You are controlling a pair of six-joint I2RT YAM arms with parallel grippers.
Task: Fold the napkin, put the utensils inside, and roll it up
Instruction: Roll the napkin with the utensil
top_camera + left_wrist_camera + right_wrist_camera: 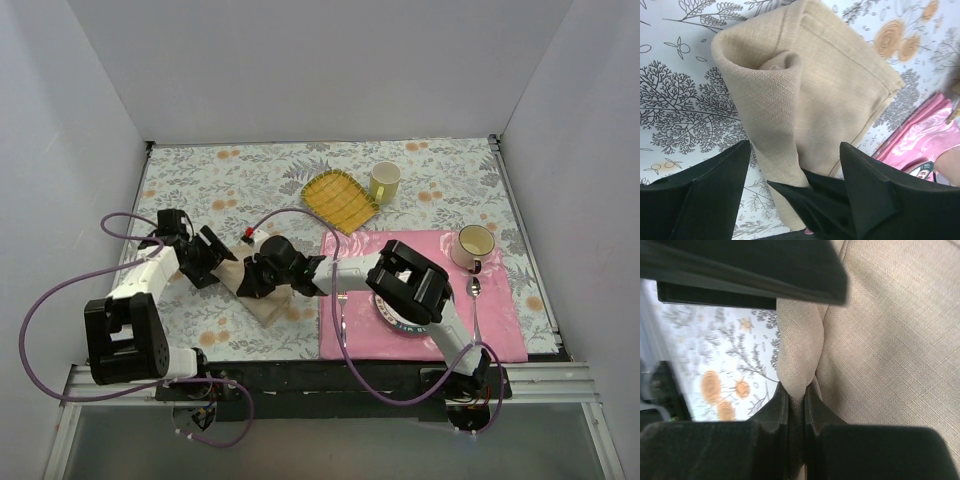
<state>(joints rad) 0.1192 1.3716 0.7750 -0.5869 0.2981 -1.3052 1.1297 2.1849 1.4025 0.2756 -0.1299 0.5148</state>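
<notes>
The beige napkin (265, 305) lies folded on the floral tablecloth, left of the pink mat. One long edge is curled up into a loose roll (767, 85). My right gripper (796, 395) is shut on that raised fold of napkin (797, 345), with cloth pinched between its jaws. My left gripper (795, 165) stands open just left of it, its fingers (715, 185) straddling the roll without touching it. In the top view both grippers meet over the napkin, left gripper (215, 262) and right gripper (262, 278). One silver spoon (476, 298) of the utensils lies on the mat, right of the plate.
A pink placemat (500, 330) carries a plate (392, 318) mostly under my right arm and a cream cup (473, 245). A yellow checked cloth (340, 200) and a pale green mug (384, 181) sit behind. White walls close in the table.
</notes>
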